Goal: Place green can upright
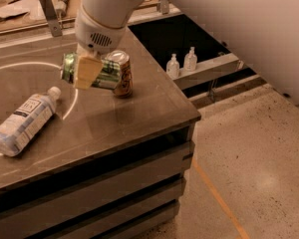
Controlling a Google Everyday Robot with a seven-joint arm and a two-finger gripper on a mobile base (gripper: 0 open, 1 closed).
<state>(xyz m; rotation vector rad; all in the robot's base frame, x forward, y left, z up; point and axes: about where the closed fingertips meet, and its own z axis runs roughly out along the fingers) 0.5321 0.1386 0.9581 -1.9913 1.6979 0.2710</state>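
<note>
The green can (108, 74) lies on its side in the air, held well above the table top (139, 113). My gripper (91, 73) comes down from above and is shut on the can's middle. One pale yellow finger pad (86, 71) covers the can's front and the other finger is hidden behind it. The can's silver end points left. An orange-brown can (123, 76) stands upright on the table right behind the green can's right end.
A clear plastic bottle with a white label (24, 121) lies on its side at the left, across a white circle line (70, 103). The table's right edge (184, 103) drops to the floor. Two small white bottles (182, 62) stand on a low shelf beyond.
</note>
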